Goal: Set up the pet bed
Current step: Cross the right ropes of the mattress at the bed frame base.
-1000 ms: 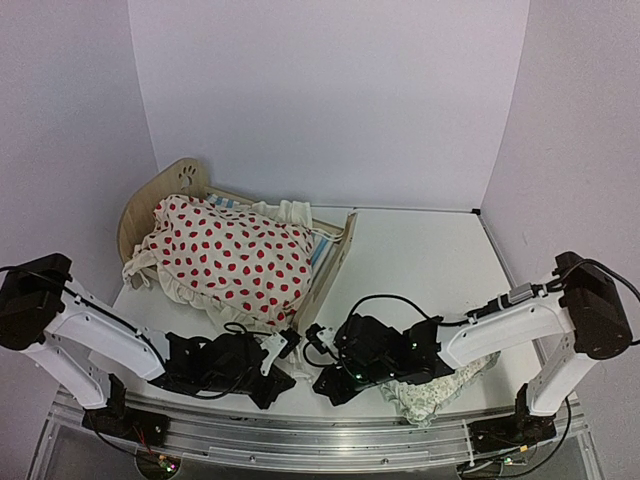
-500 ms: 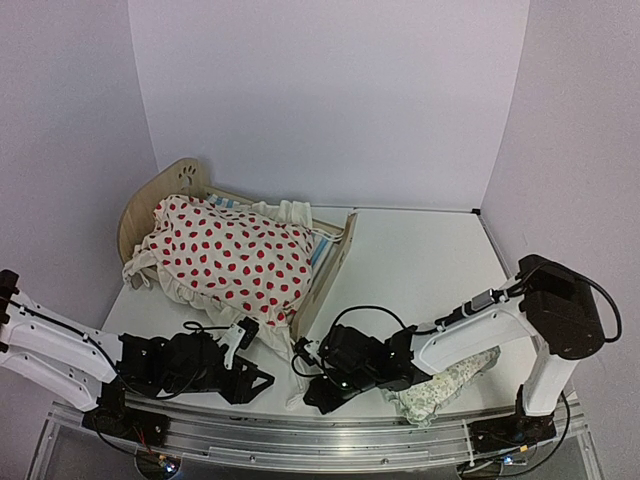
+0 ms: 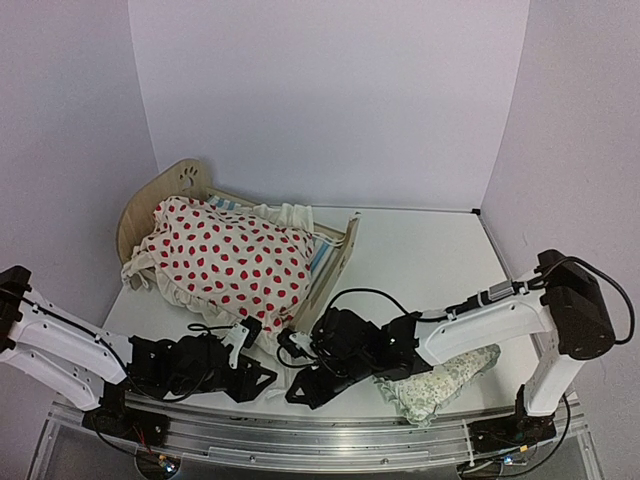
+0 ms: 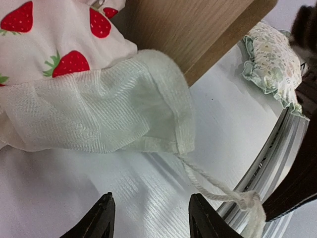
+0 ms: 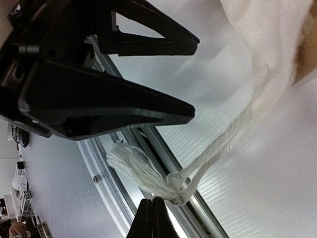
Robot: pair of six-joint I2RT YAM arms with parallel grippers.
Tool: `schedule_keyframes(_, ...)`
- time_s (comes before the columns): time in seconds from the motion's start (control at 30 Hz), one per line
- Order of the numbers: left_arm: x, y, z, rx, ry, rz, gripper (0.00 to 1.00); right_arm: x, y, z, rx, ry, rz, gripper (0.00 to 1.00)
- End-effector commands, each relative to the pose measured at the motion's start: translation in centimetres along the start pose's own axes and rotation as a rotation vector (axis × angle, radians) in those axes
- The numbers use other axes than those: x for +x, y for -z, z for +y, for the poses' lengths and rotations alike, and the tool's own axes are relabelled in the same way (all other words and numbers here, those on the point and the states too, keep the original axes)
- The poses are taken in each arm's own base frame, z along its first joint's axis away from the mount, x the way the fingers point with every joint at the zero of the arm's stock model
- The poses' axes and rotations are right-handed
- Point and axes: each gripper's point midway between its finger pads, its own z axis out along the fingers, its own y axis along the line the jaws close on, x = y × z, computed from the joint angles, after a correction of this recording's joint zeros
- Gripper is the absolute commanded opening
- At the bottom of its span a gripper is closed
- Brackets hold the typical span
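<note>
While the right gripper (image 5: 152, 203) pinches the drawstring knot (image 5: 174, 192) at the near edge, left gripper (image 4: 151, 201) spread, a tug could drag the strawberry cushion (image 3: 225, 255) off the pet bed (image 3: 178, 182).

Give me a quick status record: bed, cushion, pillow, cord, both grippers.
pet bed: back left of the table, carrying the cushion
cushion: strawberry print, on the bed, white edge spilling past its near end
pillow: green floral, on the table front right, off the bed
cord: taut from the white edge to a knotted tassel
left gripper: open, empty
right gripper: shut, seemingly pinching the cord's knot
</note>
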Motion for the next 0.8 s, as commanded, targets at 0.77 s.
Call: schedule_keyframes(0.77,-3.7,-2.4,-1.1,-0.065,-0.009,-0.103,0.55,-2.8,3.2,-8.7,0.56,0.098,-0.209,0.0)
